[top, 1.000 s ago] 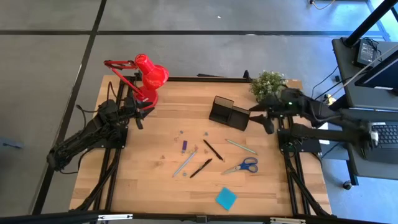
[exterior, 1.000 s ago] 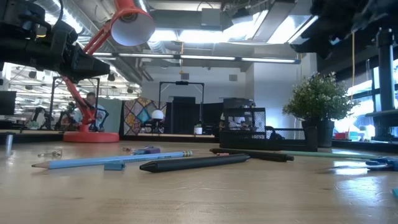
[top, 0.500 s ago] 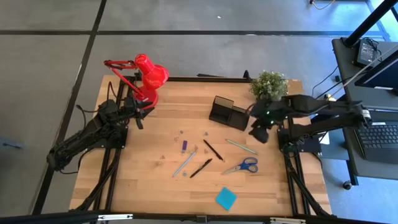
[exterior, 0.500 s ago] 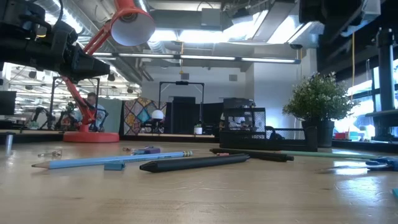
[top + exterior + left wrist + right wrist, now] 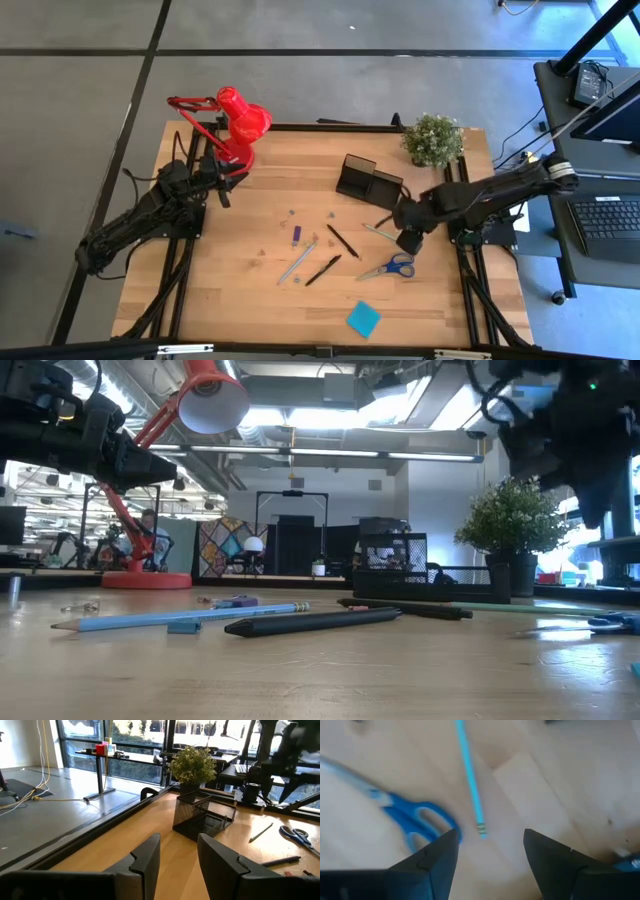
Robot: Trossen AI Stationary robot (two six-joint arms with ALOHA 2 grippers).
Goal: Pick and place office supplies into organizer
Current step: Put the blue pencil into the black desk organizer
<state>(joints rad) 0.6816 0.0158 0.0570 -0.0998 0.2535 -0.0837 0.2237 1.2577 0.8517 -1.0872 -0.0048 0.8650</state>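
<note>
The task looks barely begun. The right gripper hangs with fingers spread and empty; a pencil and scissors lie just beyond them on the counter. The organizer waits nearby.

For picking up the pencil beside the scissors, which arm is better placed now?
The right arm. Its tool hangs open over the light pencil and blue scissors. The left tool waits near the red lamp, far from them.

Right pincer — now above scissors
</note>
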